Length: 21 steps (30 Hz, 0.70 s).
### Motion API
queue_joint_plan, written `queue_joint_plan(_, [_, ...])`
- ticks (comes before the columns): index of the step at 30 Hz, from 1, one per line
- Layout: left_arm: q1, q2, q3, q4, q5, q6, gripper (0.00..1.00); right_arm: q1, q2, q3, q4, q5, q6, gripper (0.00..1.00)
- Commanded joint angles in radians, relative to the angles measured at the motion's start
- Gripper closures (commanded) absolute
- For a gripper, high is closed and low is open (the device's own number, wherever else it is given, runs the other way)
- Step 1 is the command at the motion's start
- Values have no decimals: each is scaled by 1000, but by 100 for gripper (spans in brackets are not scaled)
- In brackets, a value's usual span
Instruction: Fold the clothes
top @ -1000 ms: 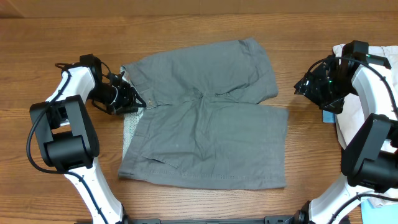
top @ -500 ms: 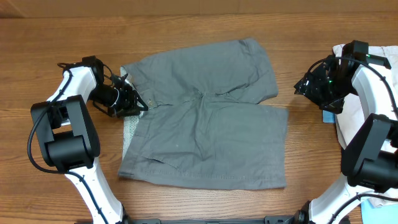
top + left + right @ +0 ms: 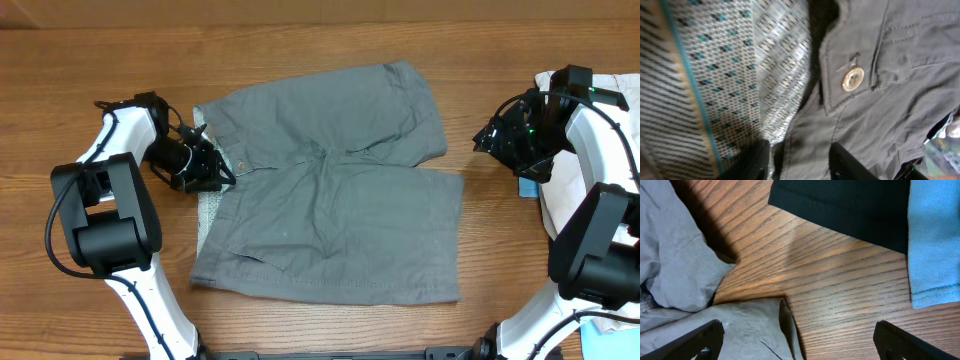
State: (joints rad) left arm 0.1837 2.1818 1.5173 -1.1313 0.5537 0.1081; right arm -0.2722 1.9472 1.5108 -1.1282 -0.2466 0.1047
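The grey woven shorts (image 3: 330, 220) are laid flat and lightly creased in the middle of the wood-grained table (image 3: 300, 40), with bare wood left above and to either side. Their waistband, by a pale round button (image 3: 852, 79) and patterned mesh lining (image 3: 715, 85), is seen between the partly parted fingers of the left gripper (image 3: 212, 168), though a firm pinch cannot be told. The right gripper (image 3: 488, 140) is spread wide and empty over bare wood between a leg hem and a black piece (image 3: 850, 205) beside a light-blue piece (image 3: 935, 240).

A warm brown wooden table (image 3: 300, 40) with grain running left to right fills the whole background, evenly lit, a paler sheen showing in the right wrist view.
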Motion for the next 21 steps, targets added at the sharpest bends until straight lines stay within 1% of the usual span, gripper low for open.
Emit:
queue_joint_plan(1, [-21, 15, -4, -3, 51, 19, 64, 2, -26, 29, 2, 0, 1, 0])
queue_joint_plan(2, [-21, 15, -1, -5, 61, 19, 67, 2, -26, 29, 2, 0, 1, 0])
queue_joint_plan(4, [-21, 15, 0, -14, 63, 19, 68, 2, -26, 29, 2, 0, 1, 0])
queue_joint_plan(9, [-21, 15, 0, -52, -31, 18, 62, 2, -26, 29, 2, 0, 1, 0])
queue_joint_plan(13, [-20, 15, 1, -54, -41, 15, 62, 2, -26, 29, 2, 0, 1, 0])
queue_joint_plan(16, [-14, 15, 2, -58, -92, 15, 58, 2, -26, 29, 2, 0, 1, 0])
queue_joint_plan(18, [-10, 15, 4, -70, -120, 18, 58, 2, -26, 29, 2, 0, 1, 0])
queue_joint_plan(21, [-10, 15, 4, -82, -117, 50, 57, 2, -26, 29, 2, 0, 1, 0])
